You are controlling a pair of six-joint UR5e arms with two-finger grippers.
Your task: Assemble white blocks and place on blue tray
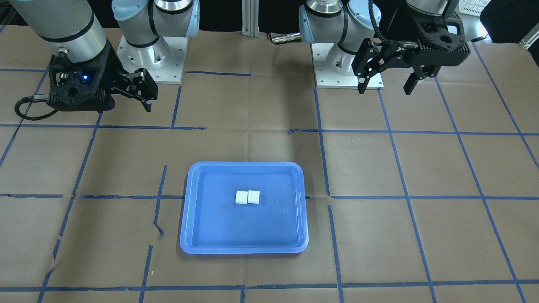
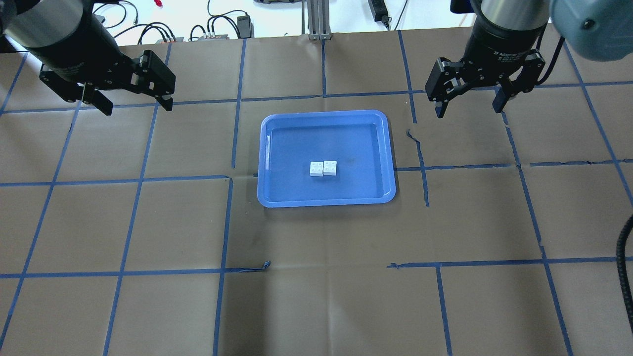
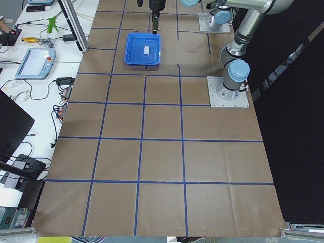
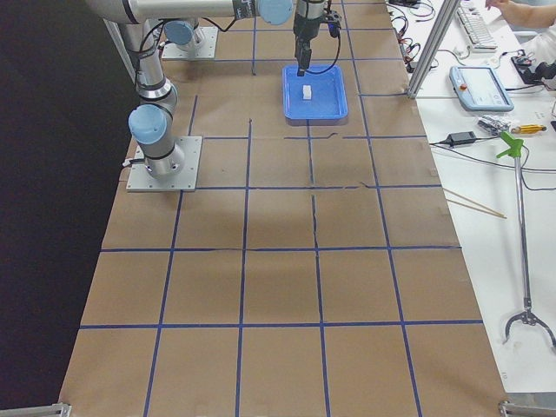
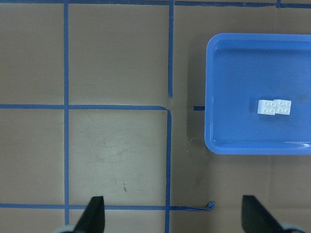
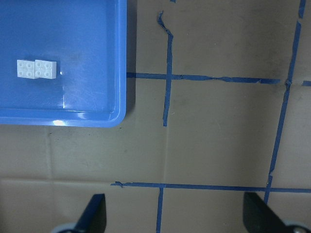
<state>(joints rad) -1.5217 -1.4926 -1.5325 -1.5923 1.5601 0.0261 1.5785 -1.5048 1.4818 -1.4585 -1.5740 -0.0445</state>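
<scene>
The two white blocks [image 2: 323,168] lie side by side and touching, studs up, near the middle of the blue tray [image 2: 277,148]. They also show in the front view [image 1: 247,197] and in both wrist views [image 5: 274,107] [image 6: 36,69]. My left gripper [image 2: 137,108] is open and empty, above the table well to the left of the tray. My right gripper [image 2: 467,111] is open and empty, above the table to the right of the tray. Neither gripper touches the blocks or the tray.
Brown paper with blue tape lines [image 2: 237,99] covers the table. The arm bases [image 1: 151,63] [image 1: 345,67] stand at the robot's edge. Cables and tools lie beyond the far edge [image 2: 212,29]. A metal post [image 2: 316,20] stands at the far middle.
</scene>
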